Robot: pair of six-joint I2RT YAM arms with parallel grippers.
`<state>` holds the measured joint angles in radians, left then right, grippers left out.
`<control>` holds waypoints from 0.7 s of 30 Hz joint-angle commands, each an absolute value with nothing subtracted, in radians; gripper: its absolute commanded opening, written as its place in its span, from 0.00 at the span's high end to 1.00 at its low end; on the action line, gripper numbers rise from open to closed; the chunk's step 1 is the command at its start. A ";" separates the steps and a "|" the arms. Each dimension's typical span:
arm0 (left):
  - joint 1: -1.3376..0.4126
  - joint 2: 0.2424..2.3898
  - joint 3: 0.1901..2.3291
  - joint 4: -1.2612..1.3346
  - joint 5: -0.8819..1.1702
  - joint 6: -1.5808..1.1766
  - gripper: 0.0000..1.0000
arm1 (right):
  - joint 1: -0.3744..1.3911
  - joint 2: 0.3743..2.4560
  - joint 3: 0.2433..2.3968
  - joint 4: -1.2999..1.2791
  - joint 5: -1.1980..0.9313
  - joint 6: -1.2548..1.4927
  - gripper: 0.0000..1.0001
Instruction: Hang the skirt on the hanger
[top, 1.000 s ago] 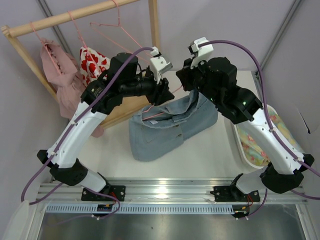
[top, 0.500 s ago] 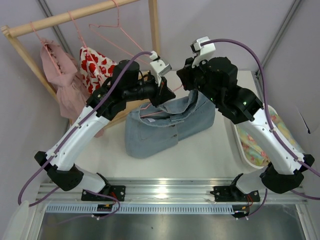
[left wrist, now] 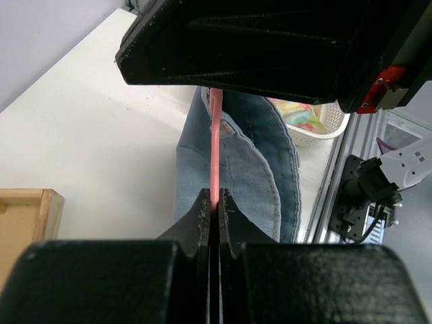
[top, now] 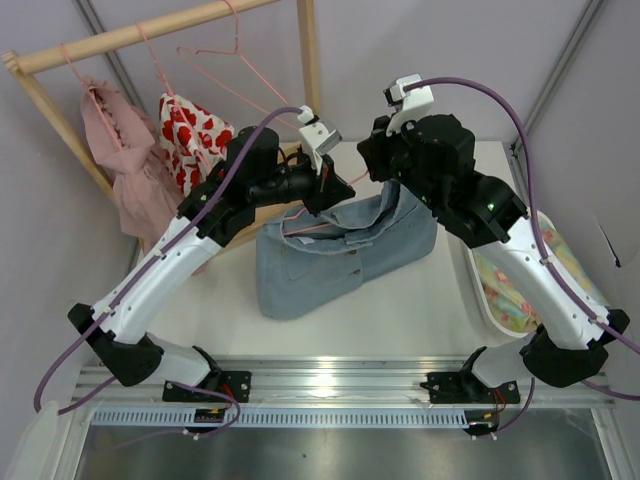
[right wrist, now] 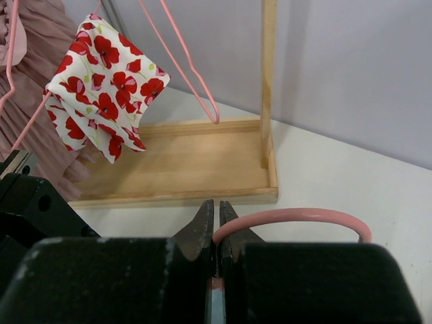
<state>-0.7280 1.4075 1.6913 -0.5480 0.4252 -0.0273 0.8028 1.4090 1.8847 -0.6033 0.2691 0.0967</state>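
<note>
Overhead, the white table [top: 420,310] sat against pale lilac walls [top: 450,40], with a wooden rack [top: 130,32] at its back left and a basket [top: 480,305] at its right edge. The denim skirt [top: 330,255] hung mid-table with the hanger [left wrist: 215,145] wire inside its waist. The left pincer [left wrist: 214,201] and right pincer [right wrist: 216,210] each pinched that pink wire.

The skirt [top: 330,262] is light blue denim, the hanger [left wrist: 214,155] pink.
</note>
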 commanded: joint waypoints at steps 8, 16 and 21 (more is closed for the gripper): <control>-0.732 1.282 1.623 -0.324 0.390 -0.078 1.00 | 0.752 1.325 1.885 -0.563 0.215 0.201 0.50; -0.732 1.275 1.612 -0.307 0.365 -0.081 1.00 | 0.716 1.238 1.898 -0.656 0.187 0.229 0.05; -0.730 1.266 1.644 -0.330 0.364 -0.069 1.00 | 0.669 1.192 1.793 -0.702 0.392 0.232 0.00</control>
<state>-0.7292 1.3235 1.6001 -0.4309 0.3683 -0.0639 0.7033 1.2041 1.8393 -0.6579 0.2592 0.2176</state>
